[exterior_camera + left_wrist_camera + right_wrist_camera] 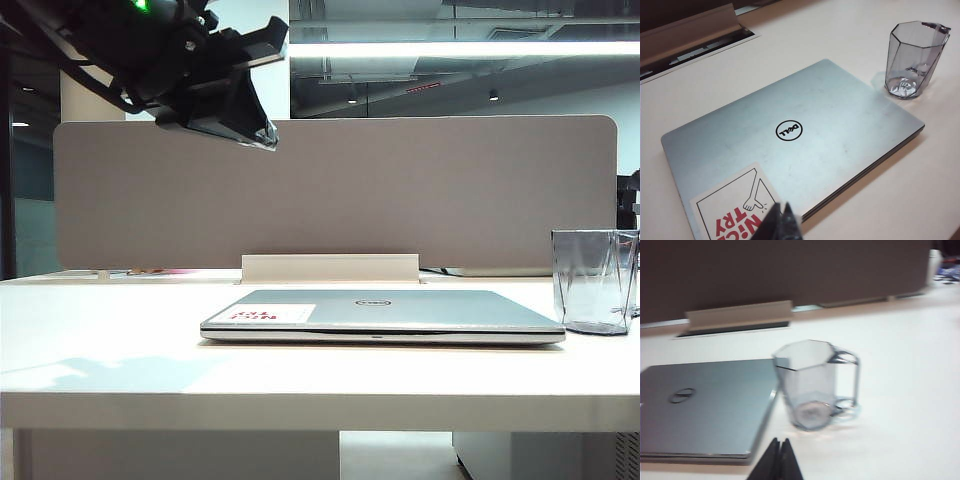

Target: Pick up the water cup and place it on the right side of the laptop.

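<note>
The water cup (595, 280), a clear grey-tinted faceted tumbler with a handle, stands upright on the white table (300, 375), just off the right edge of the closed silver laptop (380, 312). My left gripper (268, 140) hangs high over the table's left part, shut and holding nothing. In the left wrist view its shut tips (781, 207) hover over the sticker corner of the laptop (790, 135), with the cup (912, 60) far beyond. My right gripper (779, 442) is shut and empty, drawn back from the cup (810, 385), which stands beside the laptop (705, 405).
A beige partition screen (330, 190) closes off the table's back. A raised cable flap (330, 268) sits behind the laptop, and shows again as the flap (740, 315) in the right wrist view. Small items (940, 265) lie at the far back corner.
</note>
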{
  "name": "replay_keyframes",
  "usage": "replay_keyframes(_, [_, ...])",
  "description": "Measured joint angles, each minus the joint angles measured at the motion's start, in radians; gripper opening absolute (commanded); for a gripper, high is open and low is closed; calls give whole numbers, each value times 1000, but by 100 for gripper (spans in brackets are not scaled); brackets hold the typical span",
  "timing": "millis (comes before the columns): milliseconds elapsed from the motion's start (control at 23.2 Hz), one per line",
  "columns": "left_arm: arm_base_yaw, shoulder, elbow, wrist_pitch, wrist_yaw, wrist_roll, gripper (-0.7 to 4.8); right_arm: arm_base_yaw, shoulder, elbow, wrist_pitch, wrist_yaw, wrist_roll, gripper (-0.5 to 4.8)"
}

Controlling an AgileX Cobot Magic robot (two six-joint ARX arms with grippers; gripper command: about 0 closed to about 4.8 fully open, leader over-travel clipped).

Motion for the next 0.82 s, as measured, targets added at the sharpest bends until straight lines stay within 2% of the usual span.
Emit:
replay_keyframes(302, [0,0,0,0,0,0,-6,-2,0,0,-18,58,-5,-5])
replay_keyframes(820, [0,0,0,0,0,0,-6,-2,0,0,-63,63,-1,-5])
